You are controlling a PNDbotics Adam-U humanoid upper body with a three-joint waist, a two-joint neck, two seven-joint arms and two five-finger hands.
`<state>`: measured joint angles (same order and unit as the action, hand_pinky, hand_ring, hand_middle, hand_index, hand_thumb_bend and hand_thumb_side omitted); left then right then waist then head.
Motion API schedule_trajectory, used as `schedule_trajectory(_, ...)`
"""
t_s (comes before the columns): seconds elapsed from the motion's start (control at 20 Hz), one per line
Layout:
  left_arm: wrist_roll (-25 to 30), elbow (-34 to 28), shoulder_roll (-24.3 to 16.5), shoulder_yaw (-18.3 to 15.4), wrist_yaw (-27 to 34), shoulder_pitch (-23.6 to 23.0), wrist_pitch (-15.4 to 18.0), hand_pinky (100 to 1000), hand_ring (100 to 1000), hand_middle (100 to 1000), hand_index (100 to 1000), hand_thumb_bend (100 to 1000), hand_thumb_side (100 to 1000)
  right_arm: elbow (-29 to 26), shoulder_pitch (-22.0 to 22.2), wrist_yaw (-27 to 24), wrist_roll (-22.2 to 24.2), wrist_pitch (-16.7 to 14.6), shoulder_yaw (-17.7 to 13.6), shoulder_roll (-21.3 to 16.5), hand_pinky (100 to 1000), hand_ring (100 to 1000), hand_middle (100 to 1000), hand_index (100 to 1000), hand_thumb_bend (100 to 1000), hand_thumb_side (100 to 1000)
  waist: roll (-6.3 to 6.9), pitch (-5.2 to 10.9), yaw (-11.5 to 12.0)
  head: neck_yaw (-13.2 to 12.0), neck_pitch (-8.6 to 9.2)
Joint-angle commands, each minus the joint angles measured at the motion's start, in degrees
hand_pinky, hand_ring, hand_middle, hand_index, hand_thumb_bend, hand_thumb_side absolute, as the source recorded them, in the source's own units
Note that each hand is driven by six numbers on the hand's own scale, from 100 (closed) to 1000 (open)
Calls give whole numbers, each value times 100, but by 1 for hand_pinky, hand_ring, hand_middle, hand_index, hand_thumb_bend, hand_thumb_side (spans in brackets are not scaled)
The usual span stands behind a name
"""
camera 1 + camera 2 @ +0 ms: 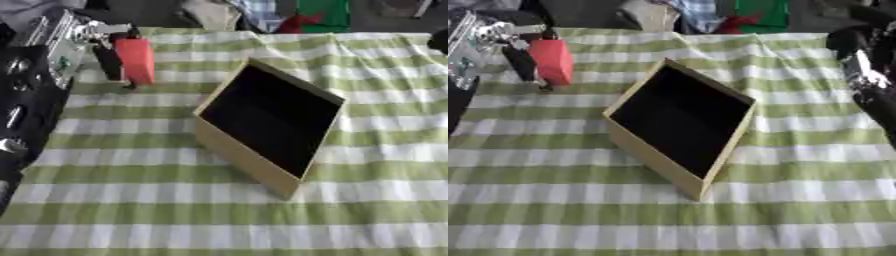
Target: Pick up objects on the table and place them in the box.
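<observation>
A green-and-white checked table (131, 200) holds an open, black-lined cardboard box (267, 117) at its centre. At upper left, the left hand (96, 37) grips what seems a red block (136, 60), raised beside the box. The right hand's fingers cannot be made out.

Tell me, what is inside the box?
The box looks dark inside, with nothing visible in it. Its near wall hides a strip of the bottom. The red block is outside, in the left robot hand.
</observation>
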<state>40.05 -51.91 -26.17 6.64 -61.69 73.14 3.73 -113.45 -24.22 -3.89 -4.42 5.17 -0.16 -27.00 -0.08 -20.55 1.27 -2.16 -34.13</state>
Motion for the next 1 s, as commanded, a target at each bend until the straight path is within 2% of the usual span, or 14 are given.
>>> schedule_trajectory(0.05, -8, -367, -79, 79, 298, 181, -29, 793, 514, 385, 512, 309, 100, -114, -51, -11, 8, -7, -54, -90, 911, 775, 679, 891, 100, 521, 13, 179, 13, 44, -34)
schedule_trajectory(0.2, -61, -735, -22, 299, 649, 182, -70, 794, 514, 386, 513, 290, 100, -114, -49, -9, 7, -7, -55, -89, 911, 775, 680, 891, 100, 521, 27, 197, 27, 64, -52)
schedule_trajectory(0.4, 3, -1307, 110, 758, 1137, 181, -114, 793, 516, 393, 517, 292, 100, -114, -66, -9, 10, -19, -51, -94, 910, 775, 680, 890, 100, 517, 46, 215, 21, 82, -72)
schedule_trajectory(0.55, 50, -1736, 299, 1033, 1482, 176, -220, 800, 514, 394, 519, 255, 100, -114, -91, -11, 3, -31, -55, -85, 910, 774, 680, 889, 100, 515, 55, 227, 12, 80, -90)
schedule_trajectory(0.8, 3, -2302, 555, 1436, 1911, 162, -564, 805, 519, 399, 524, 235, 100, -114, -126, -14, -3, -49, -59, -74, 910, 774, 680, 889, 100, 512, 81, 245, -11, 68, -110)
schedule_trajectory(1.0, -148, -2500, 728, 1714, 2037, 162, -914, 808, 523, 401, 527, 236, 100, -114, -140, -13, -29, -59, -75, -66, 910, 774, 680, 889, 100, 510, 103, 262, -38, 63, -123)
